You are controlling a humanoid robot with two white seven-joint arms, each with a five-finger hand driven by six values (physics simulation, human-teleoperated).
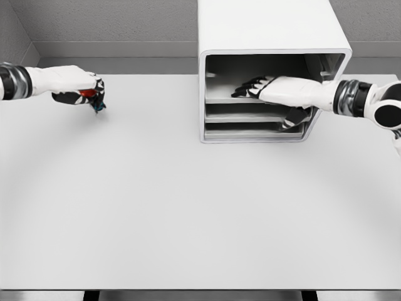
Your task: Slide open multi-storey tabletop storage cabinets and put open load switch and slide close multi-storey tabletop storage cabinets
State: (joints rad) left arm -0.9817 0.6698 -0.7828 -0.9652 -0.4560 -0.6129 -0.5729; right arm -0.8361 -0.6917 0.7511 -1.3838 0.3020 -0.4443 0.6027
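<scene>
The right hand [276, 91] lay flat inside the top opening of the white storage cabinet [272, 37], which stood against the bench's [188, 207] far edge, right of its middle; the dark fingertips [247, 88] reached out straight toward the left inner wall over the upper shelf [225, 99], and the hand closed on nothing. At the bench's far left corner the left hand [75, 84] had its fingers curled round a small red and dark object, taken to be the load switch [91, 95], held at or just above the bench top; contact could not be judged. The step in hand looked to be opening the upper storey. To do it well, the right hand should hook the shelf's front lip rather than press down on it, and draw straight toward the bench's near edge so the shelf runs true and the cabinet does not shift. The left hand had better wait with the switch until the shelf is out far enough. The switch itself showed only in part: a red body with a dark, bluish tip jutting below the fingers, its shape otherwise hidden by the grip. The cabinet had rounded corners, a shadowed interior and two lower shelves [250, 119] stacked close beneath the first.
</scene>
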